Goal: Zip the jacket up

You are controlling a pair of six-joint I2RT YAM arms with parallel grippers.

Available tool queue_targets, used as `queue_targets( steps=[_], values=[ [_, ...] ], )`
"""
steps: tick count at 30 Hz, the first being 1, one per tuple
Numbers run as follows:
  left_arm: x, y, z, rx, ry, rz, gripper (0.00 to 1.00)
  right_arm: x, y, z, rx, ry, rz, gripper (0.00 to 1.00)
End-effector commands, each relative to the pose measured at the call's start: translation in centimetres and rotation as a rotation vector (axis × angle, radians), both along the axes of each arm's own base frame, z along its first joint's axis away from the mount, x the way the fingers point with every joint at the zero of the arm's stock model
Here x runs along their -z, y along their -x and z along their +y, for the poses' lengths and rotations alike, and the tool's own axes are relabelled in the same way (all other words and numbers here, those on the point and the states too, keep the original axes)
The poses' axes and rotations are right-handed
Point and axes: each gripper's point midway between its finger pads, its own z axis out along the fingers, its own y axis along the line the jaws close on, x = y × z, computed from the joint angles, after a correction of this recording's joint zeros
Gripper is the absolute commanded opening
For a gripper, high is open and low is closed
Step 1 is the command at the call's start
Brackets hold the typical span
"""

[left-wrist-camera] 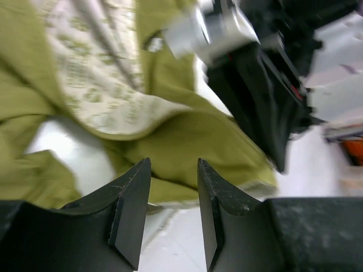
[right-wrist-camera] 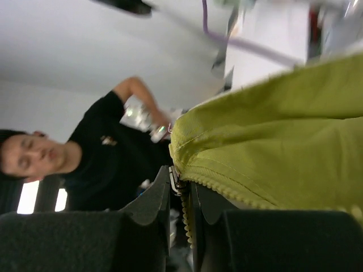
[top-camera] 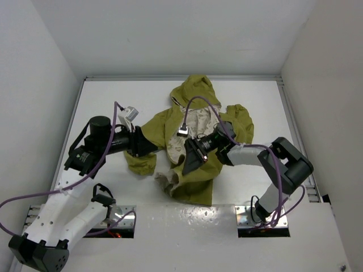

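Observation:
The olive-green jacket (top-camera: 195, 127) lies crumpled and open mid-table, its cream doodle lining (top-camera: 195, 122) showing. My right gripper (top-camera: 190, 158) is shut on the jacket's zipper slider (right-wrist-camera: 176, 181) at the front edge, with zipper teeth (right-wrist-camera: 227, 190) running off between the fingers. The green fabric (right-wrist-camera: 272, 147) drapes over the right finger. My left gripper (top-camera: 148, 148) is open at the jacket's left side, just short of the green hem (left-wrist-camera: 187, 153); nothing is between its fingers (left-wrist-camera: 133, 198). The right arm's black gripper (left-wrist-camera: 266, 96) shows in the left wrist view.
White walls enclose the table (top-camera: 113, 107) on the left, right and back. Purple cables (top-camera: 193, 105) loop over the jacket. A person in a black shirt (right-wrist-camera: 96, 153) shows in the right wrist view, beyond the table.

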Motion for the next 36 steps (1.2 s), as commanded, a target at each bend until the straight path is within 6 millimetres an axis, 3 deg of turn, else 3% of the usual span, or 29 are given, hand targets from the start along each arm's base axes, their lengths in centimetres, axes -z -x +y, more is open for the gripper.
queue_targets(
  steps=[1,3,4,7,9,10,12,15,16,17,18,19,20,21,23,25,28,31,36],
  values=[
    [0.2,-2.1,2.2,-0.104,-0.128,-0.116,0.44,1.7,4.7,-4.1,-0.259,0.011,-0.121,0.12],
    [2.1,-3.0,3.0,-0.139,-0.207,-0.088,0.45,2.8,5.4,-5.0,-0.268,0.052,-0.064,0.32],
    [2.7,-3.6,3.3,-0.163,-0.23,-0.071,0.46,3.1,5.8,-5.2,-0.268,0.06,-0.045,0.56],
    [4.5,-3.8,1.3,-0.038,-0.281,-0.031,0.48,2.7,5.1,-5.2,-0.248,0.032,-0.091,0.84],
    [4.6,-4.4,0.5,-0.026,-0.304,-0.021,0.49,2.4,3.9,-5.1,-0.211,0.045,-0.072,0.88],
    [5.6,-4.2,-1.0,0.046,-0.309,0.016,0.49,1.7,0.8,-4.6,-0.1,0.039,-0.058,0.92],
    [6.1,-4.3,-2.5,0.097,-0.304,0.022,0.49,0.9,-2.8,-3.9,0.009,0.093,0.08,0.98],
    [7.4,-4.2,-4.7,0.131,-0.342,0.051,0.49,0.5,-7.4,-3.7,0.173,0.105,0.188,0.99],
    [8.2,-3.7,-5.2,0.144,-0.36,0.08,0.49,1.8,-7.9,-3.6,0.206,0.164,0.287,0.99],
    [9.2,-3.4,-5.7,0.159,-0.373,0.116,0.49,0.3,-8.5,-3.5,0.234,0.155,0.256,0.99],
    [10.1,-3.0,-5.6,0.156,-0.399,0.154,0.48,2.7,-8.8,-4.0,0.297,0.375,0.608,0.99],
    [11.2,-2.5,-5.5,0.154,-0.419,0.185,0.48,4.3,-8.7,-4.8,0.34,0.337,0.362,0.99],
    [11.6,-2.3,-5.8,0.147,-0.429,0.201,0.47,3.0,-10.4,-5.2,0.394,0.372,0.303,0.99],
    [12.7,-2.8,-5.5,0.125,-0.467,0.22,0.46,4.6,-10.9,-7.3,0.464,0.534,0.247,0.99],
    [14.6,-2.8,-5.6,0.122,-0.509,0.266,0.42,4.4,-12.6,-8.5,0.526,0.582,0.118,0.99],
    [17.5,-3.4,-5.6,0.106,-0.57,0.34,0.35,4.4,-12.5,-9.7,0.523,0.64,-0.026,0.99],
    [19.7,-5.0,-6.4,0.087,-0.623,0.413,0.18,4.9,-11.2,-10.4,0.513,0.671,-0.119,0.99],
    [21.3,-6.4,-6.6,0.053,-0.659,0.458,0.13,5.8,-9.6,-11.7,0.493,0.73,-0.26,0.99],
    [24.2,-9.6,-7.0,-0.014,-0.654,0.508,0.08,5.4,-8.3,-13.1,0.501,0.749,-0.375,0.99]
  ],
)
